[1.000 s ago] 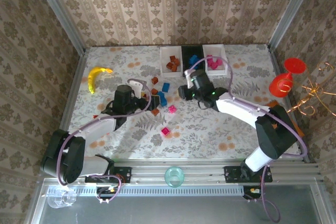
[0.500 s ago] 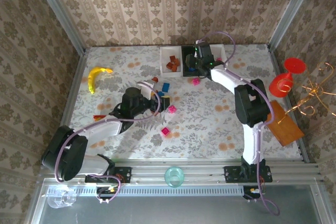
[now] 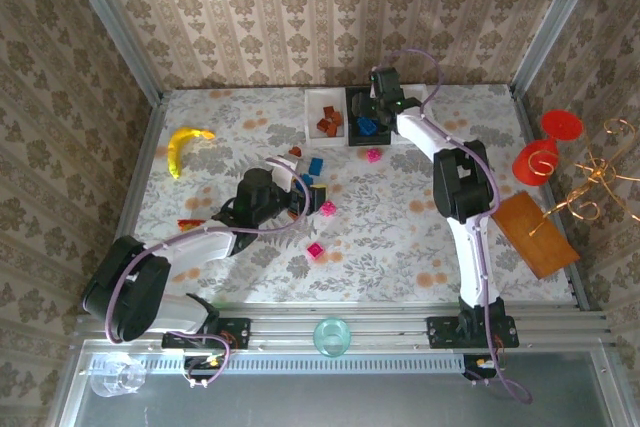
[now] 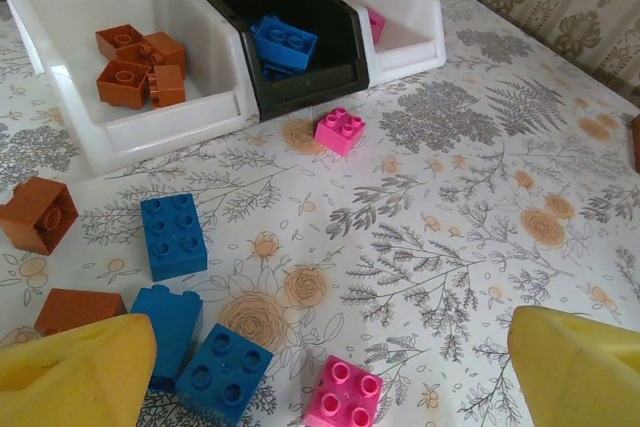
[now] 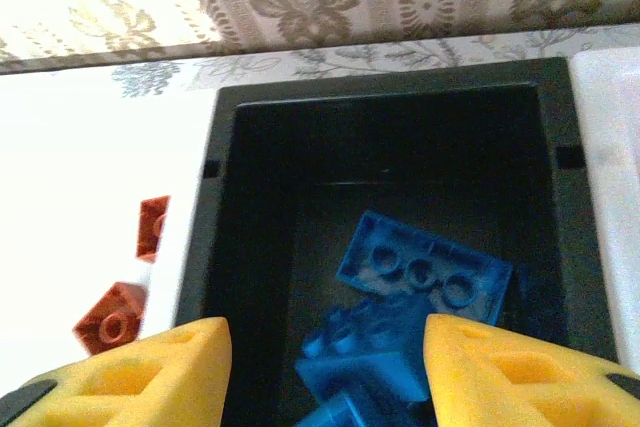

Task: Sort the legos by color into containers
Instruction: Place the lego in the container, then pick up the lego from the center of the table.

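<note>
Legos (image 4: 173, 235) in blue, pink and brown lie loose on the floral desk (image 4: 450, 207), just ahead of the left tool (image 4: 328, 372), whose yellow fingers (image 4: 75, 372) stand wide apart and empty. Beyond them three trays sit side by side: a white tray (image 4: 160, 132) with brown bricks (image 4: 135, 65), a black tray (image 4: 310, 87) with blue, and a second white tray (image 4: 410, 52) with pink. The right tool (image 5: 325, 367) hangs above the black tray at full arm's stretch, fingers apart, holding nothing.

Left arm (image 3: 203, 241), right arm (image 3: 425, 137): white links, black joints, lilac cables. Left pincer (image 4: 330, 372), right pincer (image 5: 325, 372): 2 yellow fingers (image 4: 75, 367) each.
</note>
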Controlling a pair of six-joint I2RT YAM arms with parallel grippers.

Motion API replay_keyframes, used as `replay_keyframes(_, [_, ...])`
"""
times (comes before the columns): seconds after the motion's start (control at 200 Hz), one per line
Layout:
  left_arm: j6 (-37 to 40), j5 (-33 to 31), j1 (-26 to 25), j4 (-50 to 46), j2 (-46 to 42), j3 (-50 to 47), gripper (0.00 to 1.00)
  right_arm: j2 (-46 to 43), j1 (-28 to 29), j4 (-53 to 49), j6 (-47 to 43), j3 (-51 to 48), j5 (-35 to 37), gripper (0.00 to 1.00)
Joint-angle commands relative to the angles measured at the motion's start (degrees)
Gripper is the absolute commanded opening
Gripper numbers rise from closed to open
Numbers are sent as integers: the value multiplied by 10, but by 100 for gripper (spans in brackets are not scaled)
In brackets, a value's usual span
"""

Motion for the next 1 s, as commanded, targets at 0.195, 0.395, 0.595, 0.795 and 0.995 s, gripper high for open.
replay_keyframes(0.195, [30,-59,-4,-66,-9,20,93,-221,4,66,2,-230,-73,64])
replay_keyframes(0.395, [21,-80,17,-134,-4,42,94,-338,47,83,-13,-393,-55,71])
replay_keyframes(0.595, [-11,-33,55,-168,23,62,93,-389,118,56,-41,-468,-5,79])
replay_keyframes(0.795, [-25,-60,74,-219,28,77,92,-356,190,99,-78,-495,-27,86])
replay_keyframes(0.995, [-67,-14,175,-177,-30,10,91,-291,244,85,-108,-450,-5,87])
